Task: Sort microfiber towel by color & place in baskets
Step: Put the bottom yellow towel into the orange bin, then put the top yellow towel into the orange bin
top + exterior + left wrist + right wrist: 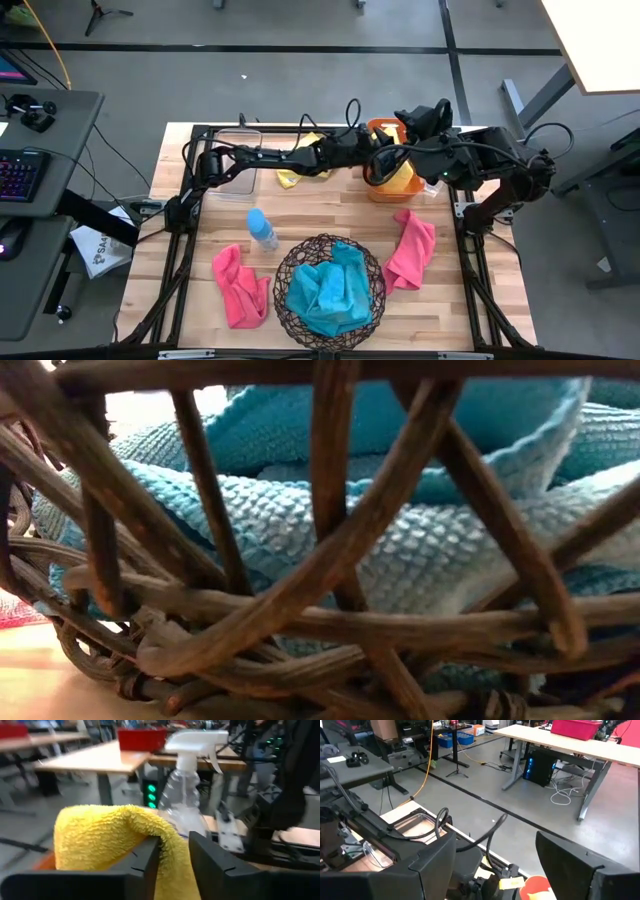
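Left wrist view | left claw grips yellow towel (spray bottle behind) | right claw open

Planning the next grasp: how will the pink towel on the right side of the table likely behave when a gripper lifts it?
Probably floppy: the pink towel lies crumpled in soft folds, so it should droop from a pinch. Likely light, being a thin cloth. It shouldn't roll or tip, though a trailing corner may snag the wire basket beside it.

Two dark jointed arms; black cables looped along links; left gripper fingers flat, black, notched.
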Robot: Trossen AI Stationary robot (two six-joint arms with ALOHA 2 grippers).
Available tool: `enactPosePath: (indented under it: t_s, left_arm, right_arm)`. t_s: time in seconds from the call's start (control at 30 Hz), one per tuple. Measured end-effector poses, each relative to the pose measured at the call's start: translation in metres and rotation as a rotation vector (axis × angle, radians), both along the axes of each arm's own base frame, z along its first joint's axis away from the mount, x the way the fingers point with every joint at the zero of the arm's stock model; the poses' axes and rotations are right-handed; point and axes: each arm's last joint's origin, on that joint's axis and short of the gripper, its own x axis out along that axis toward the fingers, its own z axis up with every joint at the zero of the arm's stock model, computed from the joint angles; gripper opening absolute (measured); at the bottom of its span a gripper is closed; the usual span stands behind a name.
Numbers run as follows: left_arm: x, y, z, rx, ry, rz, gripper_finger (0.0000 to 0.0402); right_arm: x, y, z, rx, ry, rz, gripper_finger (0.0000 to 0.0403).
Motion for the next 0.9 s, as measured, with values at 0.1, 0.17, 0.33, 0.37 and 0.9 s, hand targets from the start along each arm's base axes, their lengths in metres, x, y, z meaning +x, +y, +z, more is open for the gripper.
enactPosePath:
  t_s: [0.1,0.17,0.33,0.37,0.9]
  left_arm:
    - [-0.001,-0.002,-0.006,-0.129,0.041,-0.066,0.013]
    - [-0.001,-0.005,-0.007,-0.203,0.059,-0.115,0.0148]
    - [-0.011,-0.009,0.005,-0.276,0.133,-0.2,0.018]
    - [-0.014,-0.01,0.009,-0.281,0.162,-0.203,0.0184]
    - [-0.075,-0.005,0.081,-0.389,0.301,-0.189,0.0195]
  right_arm:
    - [0.0,0.0,0.0,0.006,-0.008,-0.004,0.027]
    - [0.0,0.0,0.0,0.006,-0.009,-0.004,0.027]
    - [0.0,0.0,0.0,0.012,-0.015,-0.007,0.027]
    - [0.0,0.0,0.0,0.012,-0.015,-0.007,0.027]
    - [0.001,-0.018,-0.001,-0.012,0.024,-0.067,0.027]
